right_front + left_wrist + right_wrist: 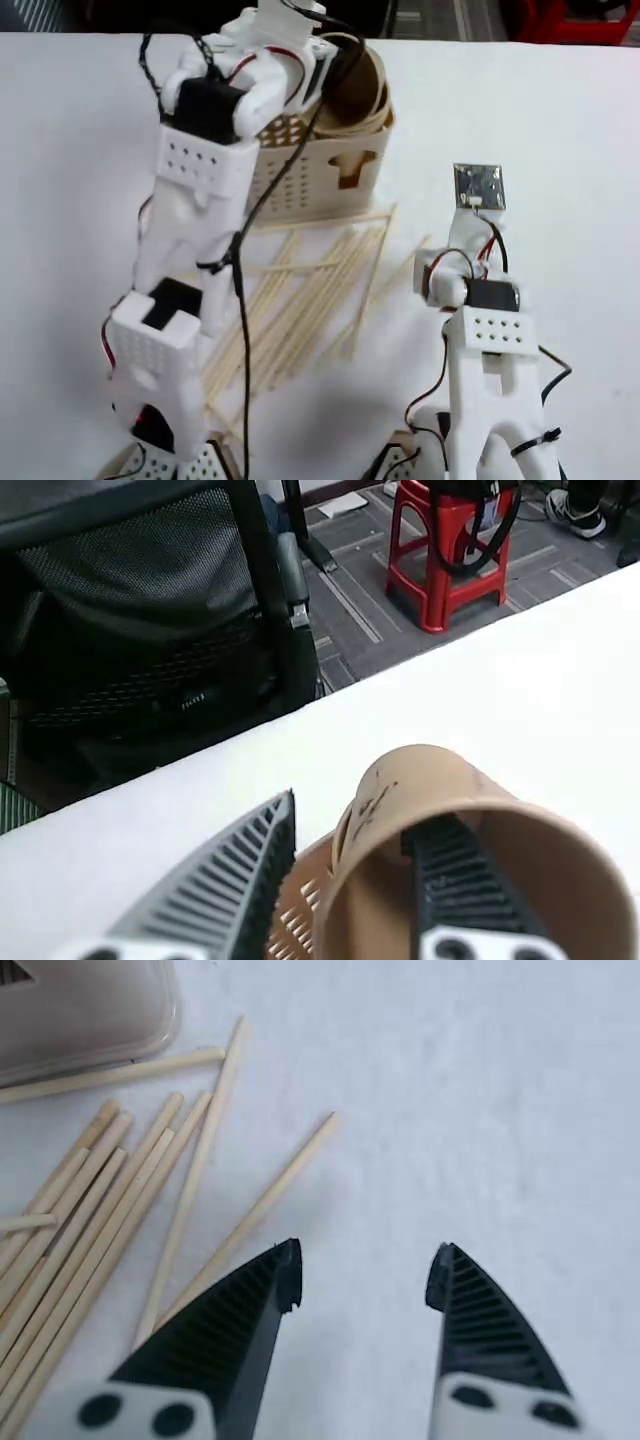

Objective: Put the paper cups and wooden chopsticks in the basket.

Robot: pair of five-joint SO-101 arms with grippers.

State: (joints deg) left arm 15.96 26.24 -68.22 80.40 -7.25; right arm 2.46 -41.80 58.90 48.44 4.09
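A brown paper cup [470, 810] lies tilted at the top of the cream lattice basket [330, 175], seen in the high view as a cup [362, 85] in the basket's mouth. My left gripper [365, 815] hangs over the basket, open, one finger [455, 880] inside the cup, the other [240, 875] outside with a gap to the cup wall. Several wooden chopsticks [300, 295] lie fanned on the table in front of the basket. My right gripper [365, 1260] is open just above the table beside the chopsticks [100, 1210], nothing between its fingers.
The right arm [485, 335] stands to the right of the chopstick pile, with bare white table [560, 150] beyond it. A basket corner [80, 1010] shows near the sticks. Past the table's far edge stand a black office chair [150, 610] and a red stool [450, 550].
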